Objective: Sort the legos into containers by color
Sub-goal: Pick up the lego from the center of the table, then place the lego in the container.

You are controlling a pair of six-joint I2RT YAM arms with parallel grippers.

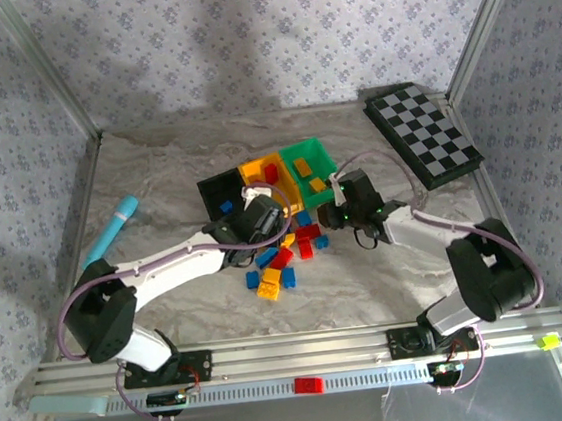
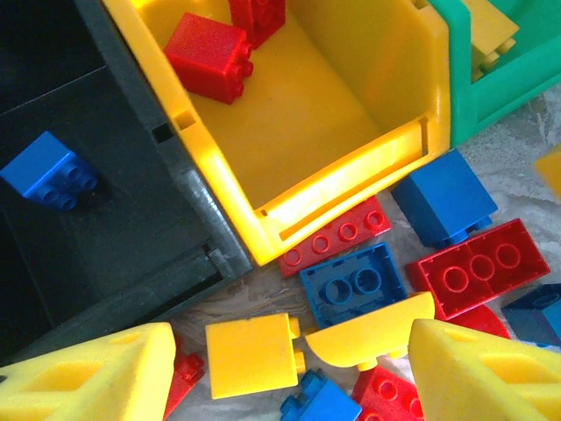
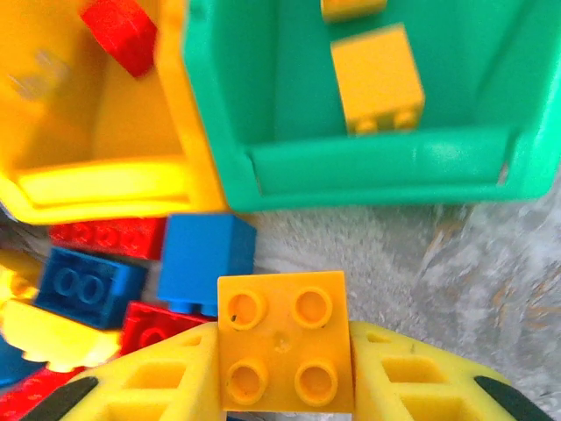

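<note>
My right gripper [image 3: 283, 355] is shut on a yellow-orange four-stud brick [image 3: 283, 340], just in front of the green bin [image 3: 377, 167], which holds yellow-orange bricks [image 3: 377, 79]. My left gripper [image 2: 289, 377] is open over the loose pile [image 1: 286, 255]. A square yellow brick [image 2: 250, 355] and a curved yellow piece [image 2: 368, 329] lie on the table between its fingers [image 2: 88, 377]. The black bin [image 2: 105, 246] holds a blue brick [image 2: 48, 171]. Red bricks [image 2: 206, 57] lie in the yellow bin [image 2: 351, 175]. The three bins stand side by side [image 1: 262, 175].
A cyan marker [image 1: 112, 231] lies at the left. A checkerboard [image 1: 424, 133] sits at the back right. One red brick [image 1: 307, 385] rests on the front rail. Red and blue bricks [image 2: 473, 267] crowd the yellow bin's front.
</note>
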